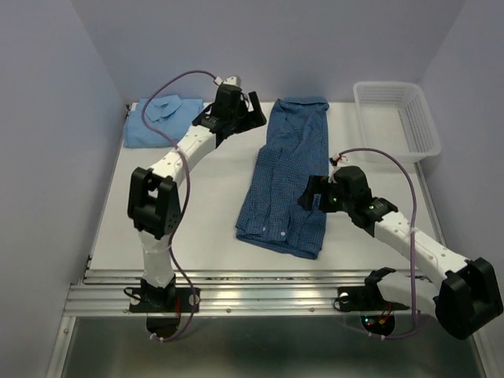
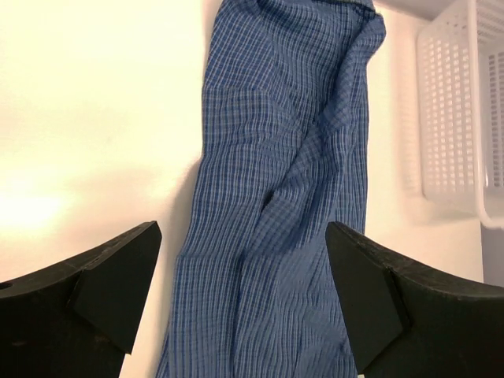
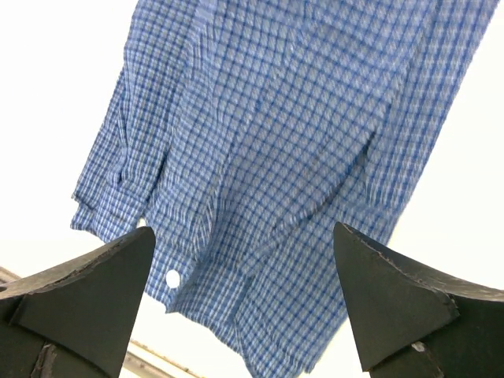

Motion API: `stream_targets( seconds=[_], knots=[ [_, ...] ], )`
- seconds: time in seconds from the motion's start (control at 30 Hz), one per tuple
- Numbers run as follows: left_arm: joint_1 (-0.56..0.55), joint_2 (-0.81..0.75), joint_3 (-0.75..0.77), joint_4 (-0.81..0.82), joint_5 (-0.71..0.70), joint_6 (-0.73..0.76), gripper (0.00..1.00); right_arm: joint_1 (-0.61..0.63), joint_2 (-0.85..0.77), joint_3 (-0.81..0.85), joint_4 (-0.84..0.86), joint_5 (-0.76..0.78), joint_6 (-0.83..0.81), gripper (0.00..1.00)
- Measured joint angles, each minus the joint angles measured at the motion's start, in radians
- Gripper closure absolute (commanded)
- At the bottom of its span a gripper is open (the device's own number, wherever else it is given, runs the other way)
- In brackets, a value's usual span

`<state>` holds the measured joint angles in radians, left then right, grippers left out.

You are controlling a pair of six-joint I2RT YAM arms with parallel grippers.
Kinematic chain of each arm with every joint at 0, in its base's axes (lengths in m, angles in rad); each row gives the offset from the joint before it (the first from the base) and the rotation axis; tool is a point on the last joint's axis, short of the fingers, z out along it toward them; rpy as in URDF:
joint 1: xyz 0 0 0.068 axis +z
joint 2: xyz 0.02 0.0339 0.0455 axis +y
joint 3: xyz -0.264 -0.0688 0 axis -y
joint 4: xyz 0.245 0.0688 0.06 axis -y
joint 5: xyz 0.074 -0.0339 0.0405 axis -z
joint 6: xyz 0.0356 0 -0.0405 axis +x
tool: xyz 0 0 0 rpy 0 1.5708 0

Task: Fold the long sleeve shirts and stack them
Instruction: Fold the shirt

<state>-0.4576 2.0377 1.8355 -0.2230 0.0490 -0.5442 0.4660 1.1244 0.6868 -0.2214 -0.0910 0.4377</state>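
The dark blue check shirt [image 1: 287,177] lies lengthwise in the middle of the table, folded into a long strip. The light sky blue shirt [image 1: 161,120] lies folded at the back left. My left gripper [image 1: 253,110] is open and empty, hovering at the far left edge of the dark shirt. In the left wrist view the gripper [image 2: 244,303] has the shirt [image 2: 283,197] between its spread fingers. My right gripper [image 1: 309,198] is open and empty over the shirt's near right part. In the right wrist view the gripper [image 3: 240,307] is above the checked cloth [image 3: 283,134].
A white plastic mesh basket [image 1: 398,118] stands at the back right, also in the left wrist view [image 2: 457,102]. The table's near edge has a metal rail [image 1: 260,287]. Purple walls close in the left, back and right sides.
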Motion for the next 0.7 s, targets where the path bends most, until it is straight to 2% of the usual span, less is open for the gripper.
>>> stream_targets(
  seconds=[0.13,0.3,0.5,0.6,0.7],
  knots=[
    [-0.001,-0.293,-0.329,0.048,-0.012,-0.003,0.01,0.0,-0.064,-0.044,-0.078,0.0,0.047,0.0],
    [-0.003,-0.543,-0.719,0.086,-0.01,-0.036,0.01,0.0,-0.082,-0.092,-0.214,-0.061,0.09,0.0],
    [-0.048,-0.655,-1.063,0.066,0.042,-0.113,0.01,0.0,-0.123,-0.187,-0.298,-0.175,0.158,0.0],
    [-0.082,-0.665,-1.148,0.063,0.08,-0.153,0.07,0.0,-0.115,-0.217,-0.307,-0.198,0.181,0.0],
    [-0.098,-0.666,-1.19,0.086,0.112,-0.183,0.19,0.0,-0.085,-0.217,-0.288,-0.204,0.192,0.02]
  ],
)
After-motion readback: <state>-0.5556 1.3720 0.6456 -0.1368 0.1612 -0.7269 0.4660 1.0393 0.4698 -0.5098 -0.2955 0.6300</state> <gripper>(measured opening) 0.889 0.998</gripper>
